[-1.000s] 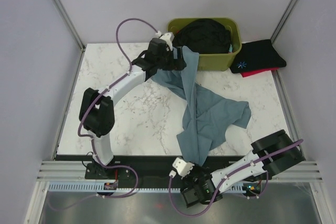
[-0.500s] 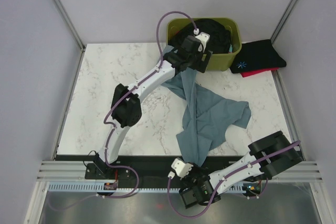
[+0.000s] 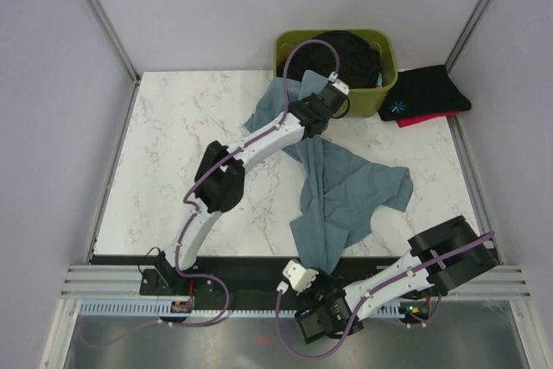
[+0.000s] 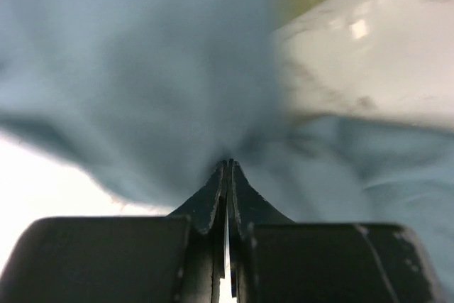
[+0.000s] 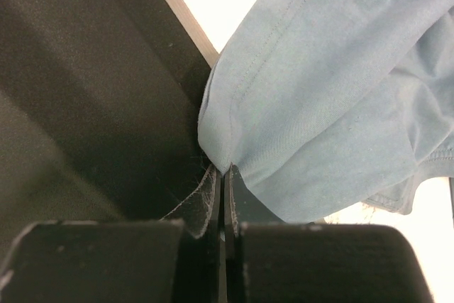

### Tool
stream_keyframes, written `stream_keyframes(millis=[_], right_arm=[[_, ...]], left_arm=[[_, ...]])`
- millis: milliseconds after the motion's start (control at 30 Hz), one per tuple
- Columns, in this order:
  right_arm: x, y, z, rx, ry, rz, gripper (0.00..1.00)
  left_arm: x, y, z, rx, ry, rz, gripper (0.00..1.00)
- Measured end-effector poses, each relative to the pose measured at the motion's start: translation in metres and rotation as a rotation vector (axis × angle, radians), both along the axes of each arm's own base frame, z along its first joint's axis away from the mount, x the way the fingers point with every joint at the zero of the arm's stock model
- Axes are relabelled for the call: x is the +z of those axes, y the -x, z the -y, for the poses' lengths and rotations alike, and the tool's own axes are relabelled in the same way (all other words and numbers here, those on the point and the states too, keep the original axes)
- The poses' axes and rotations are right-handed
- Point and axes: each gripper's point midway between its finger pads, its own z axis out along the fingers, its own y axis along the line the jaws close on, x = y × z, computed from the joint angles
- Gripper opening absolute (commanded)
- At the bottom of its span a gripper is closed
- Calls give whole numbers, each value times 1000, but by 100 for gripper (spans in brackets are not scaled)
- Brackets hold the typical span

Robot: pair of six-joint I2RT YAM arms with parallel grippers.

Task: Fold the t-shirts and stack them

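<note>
The left wrist view is blurred: the teal t-shirt is a soft smear there, cut off at the top and left. From above, the left arm covers part of it. The red t-shirt shows only a sliver under the black t-shirt. How many shirts make up the black heap in the bin cannot be told.

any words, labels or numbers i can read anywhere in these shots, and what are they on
No text can be read in any view.
Blue print on the folded black t-shirt: a small star-like mark, too small to make out as letters.
Teal t-shirt: plain, with no print in the top or wrist views.
Green bin: no label visible.
</note>
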Motion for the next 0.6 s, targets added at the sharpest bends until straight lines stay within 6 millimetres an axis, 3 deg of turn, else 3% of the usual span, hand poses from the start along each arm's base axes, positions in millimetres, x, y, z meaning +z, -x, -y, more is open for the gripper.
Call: stream_keyframes(millis=[67,133,200,233,300,333,367,433,500,600], right_arm=[[0,0,0,-16,-16,-5,0],[1,-1,1,-38,-41,-14,0],[2,-3,1,-82,-85,-40,0],[2,-4,1,-116,-111,-63,0],[4,-8,1,-205,-178,-135,0],[6,-9,0,-240,-211,-165,0],[8,-12,-2,-284,-254,-199,0],[13,-20,-5,-359,-319,-243,0],[21,-32,-7,-434,-388,-274,0],[39,-66,-9,-560,-492,-289,0]], left_arm=[[14,0,-32,60,9,-12,2],[41,1,-88,173,66,-17,2],[73,5,-156,308,159,3,2],[95,13,-206,409,238,28,2],[125,33,-283,584,344,101,4],[139,53,-321,672,404,152,16],[146,75,-344,728,446,187,25],[151,118,-351,738,544,231,44],[143,143,-334,678,627,215,51],[98,155,-309,613,686,93,60]])
